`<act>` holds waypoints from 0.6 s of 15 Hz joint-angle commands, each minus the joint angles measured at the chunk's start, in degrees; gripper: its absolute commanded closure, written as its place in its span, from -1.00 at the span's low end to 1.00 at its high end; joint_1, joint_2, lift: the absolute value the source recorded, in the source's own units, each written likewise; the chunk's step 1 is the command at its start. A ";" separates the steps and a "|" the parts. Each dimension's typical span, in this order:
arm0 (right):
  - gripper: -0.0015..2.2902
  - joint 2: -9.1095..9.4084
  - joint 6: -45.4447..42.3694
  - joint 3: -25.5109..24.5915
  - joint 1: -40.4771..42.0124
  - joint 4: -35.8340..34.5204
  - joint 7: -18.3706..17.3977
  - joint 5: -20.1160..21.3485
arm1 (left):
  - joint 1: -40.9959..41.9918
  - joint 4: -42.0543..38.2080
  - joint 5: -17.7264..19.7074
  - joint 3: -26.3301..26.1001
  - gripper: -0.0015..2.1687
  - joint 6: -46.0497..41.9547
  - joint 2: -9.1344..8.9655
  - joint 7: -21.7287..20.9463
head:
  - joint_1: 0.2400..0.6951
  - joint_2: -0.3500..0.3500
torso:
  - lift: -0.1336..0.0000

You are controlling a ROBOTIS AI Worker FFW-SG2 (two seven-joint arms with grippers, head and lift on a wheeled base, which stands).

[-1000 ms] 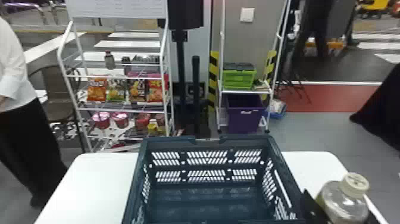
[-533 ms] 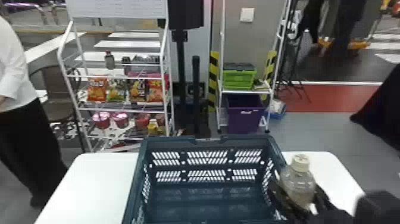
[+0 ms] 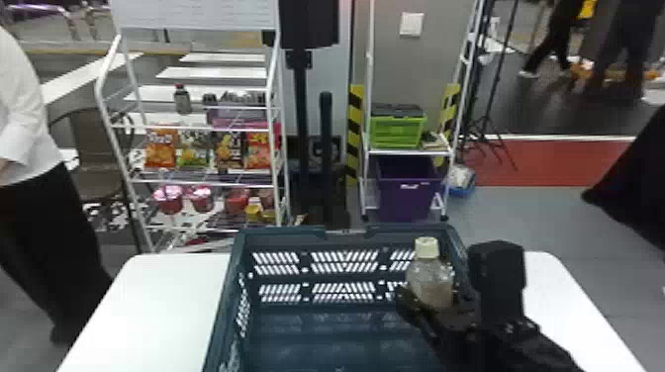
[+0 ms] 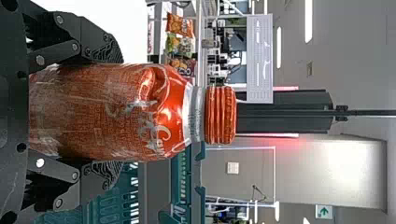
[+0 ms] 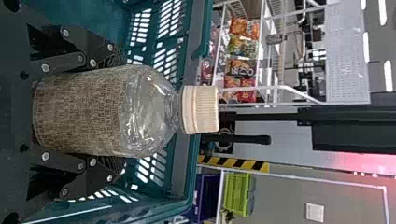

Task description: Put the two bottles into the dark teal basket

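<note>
Two bottles are under inspection, both in the robot's grip. The right gripper [image 3: 435, 302] has its jaws closed around the clear bottle [image 3: 428, 279], one finger on either side of the body. That bottle stands nearly upright, pale cap up, over the right part of the dark teal basket [image 3: 282, 238]; its base is hidden, so its clearance from the basket floor cannot be told. The left gripper [image 4: 113, 112] has its jaws closed around the red bottle [image 4: 156, 105], orange-red cap up. The basket shows beyond that bottle, toward its right. The basket rests on the white table [image 3: 148, 306]. Behind, a white rack [image 3: 106, 74] carries snack bags [image 3: 161, 148]; a green crate [image 3: 396, 132] sits above a purple bin [image 3: 408, 198].
</note>
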 commanded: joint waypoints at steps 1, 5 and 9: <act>0.46 0.05 0.38 1.84 -4.37 6.03 -2.67 -2.53 | -0.18 -0.38 0.60 0.00 0.98 0.47 0.58 0.01 | 0.14 0.00 | 1.00; 0.46 0.05 6.54 3.69 -10.70 12.71 -8.12 -8.59 | -0.18 -0.20 0.95 0.09 0.98 0.65 0.67 0.01 | 0.14 0.00 | 1.00; 0.46 0.05 8.65 6.24 -15.62 18.43 -11.02 -10.44 | -0.18 -0.11 1.13 0.09 0.98 0.47 0.67 0.01 | 0.14 0.00 | 1.00</act>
